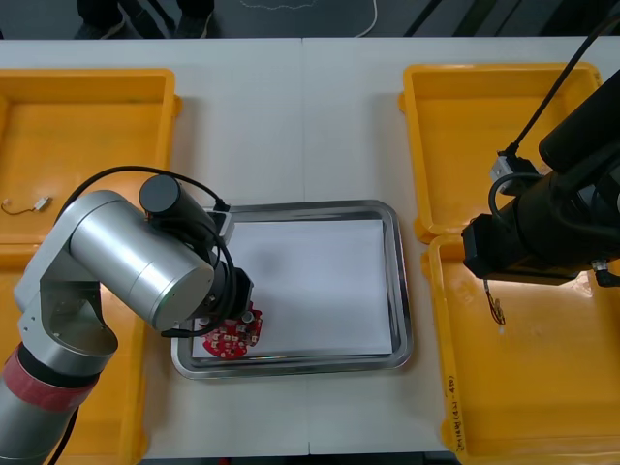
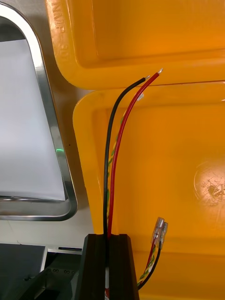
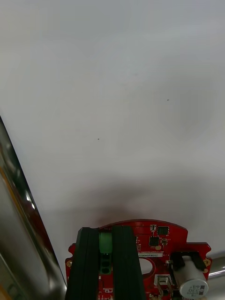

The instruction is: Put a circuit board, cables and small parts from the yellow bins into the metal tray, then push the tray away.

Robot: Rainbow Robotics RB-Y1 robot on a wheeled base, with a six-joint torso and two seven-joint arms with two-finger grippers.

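The round red circuit board (image 1: 232, 335) is at the near left corner of the metal tray (image 1: 401, 291), over its white inside. Whether it touches the sheet cannot be told. The left gripper (image 3: 106, 248) has its fingers (image 3: 87, 267) narrowly apart, clamped on a green block at the board's edge, and the rest of the board spreads past them. Over the near yellow bin (image 1: 542, 387) on the right, the right gripper (image 2: 108, 241) pinches cables (image 2: 114, 154) — a black and a red strand rising from between its closed fingers.
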